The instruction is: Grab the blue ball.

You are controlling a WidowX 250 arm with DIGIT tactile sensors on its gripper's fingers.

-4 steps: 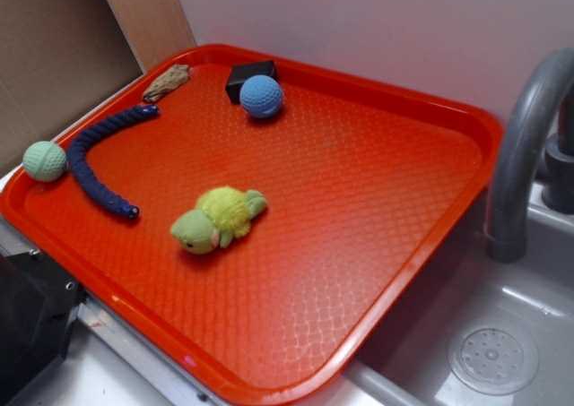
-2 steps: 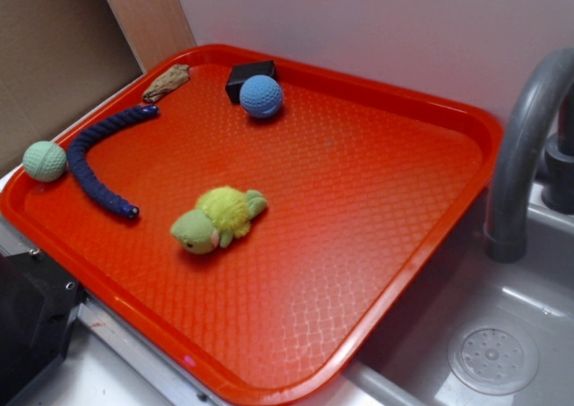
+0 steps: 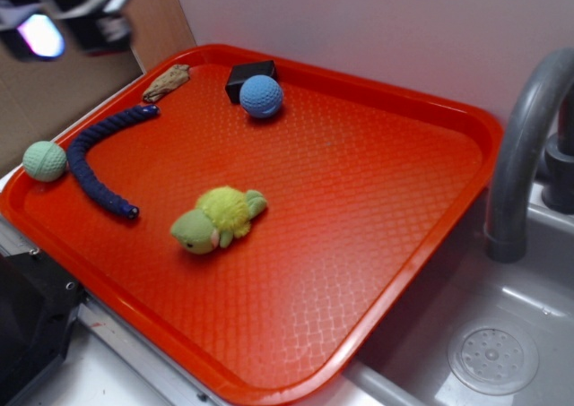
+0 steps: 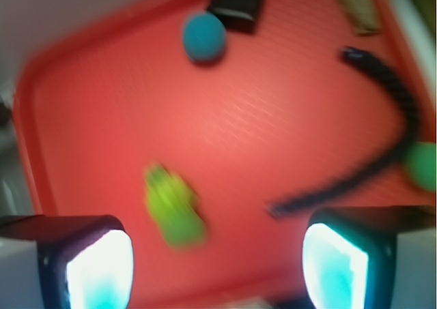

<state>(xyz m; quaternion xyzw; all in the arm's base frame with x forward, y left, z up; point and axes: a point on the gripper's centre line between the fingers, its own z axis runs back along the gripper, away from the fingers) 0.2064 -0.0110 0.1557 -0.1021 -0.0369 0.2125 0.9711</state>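
The red tray (image 3: 421,128) held everything: the blue ball (image 3: 261,96) lay near its far rim, touching a black block (image 3: 247,76), with a brown scrap (image 3: 167,82) nearby. A dark blue rope (image 3: 97,162) curved beside a green ball (image 3: 44,160), and a yellow-green plush toy (image 3: 217,219) sat mid-tray. The pincer (image 4: 217,262) hung released, empty, well apart from the ball.

Motion-blurred gripper (image 3: 67,16) cut off at top-left corner, whole wrist view smeared, faucet (image 3: 529,155) cropped at right edge
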